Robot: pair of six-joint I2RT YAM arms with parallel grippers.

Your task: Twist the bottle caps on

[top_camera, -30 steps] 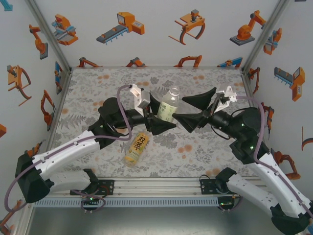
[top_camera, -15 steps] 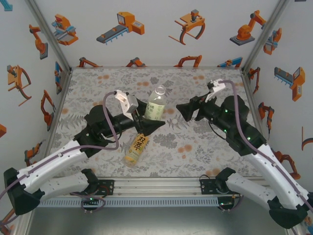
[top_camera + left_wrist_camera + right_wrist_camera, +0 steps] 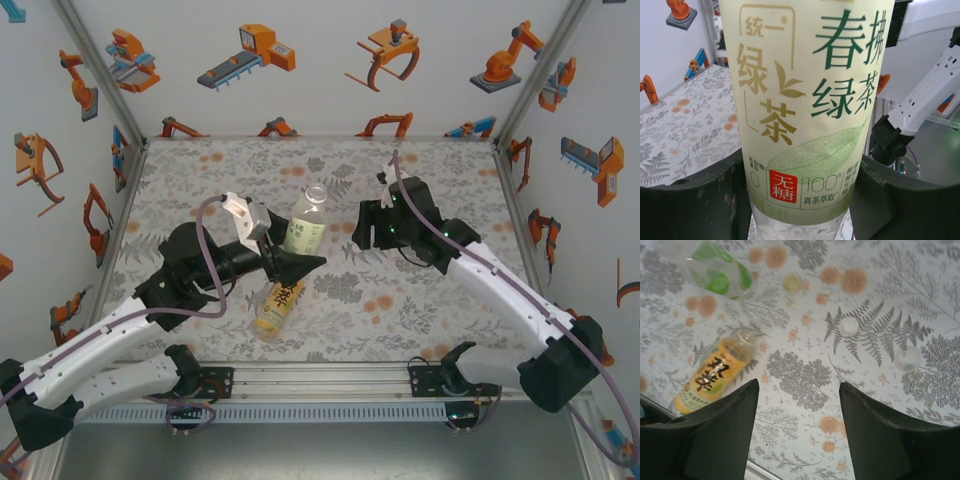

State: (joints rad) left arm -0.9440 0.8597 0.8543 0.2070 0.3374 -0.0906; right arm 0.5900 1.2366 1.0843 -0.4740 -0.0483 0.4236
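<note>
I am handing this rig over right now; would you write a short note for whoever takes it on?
Left gripper: shut on the clear bottle, held roughly upright, with its neck open.
Right gripper: open and empty, pointing down at the table.
Amber bottle: lying on its side on the table, uncapped.
Green-tinted bottle: on the table beyond it; I cannot tell whether its top is capped.
Loose caps on the table: yellowish cap, white cap, clear cap.
Done: no cap can be seen screwed on.
Left: pick up a cap for the held bottle, then cap the others.
</note>
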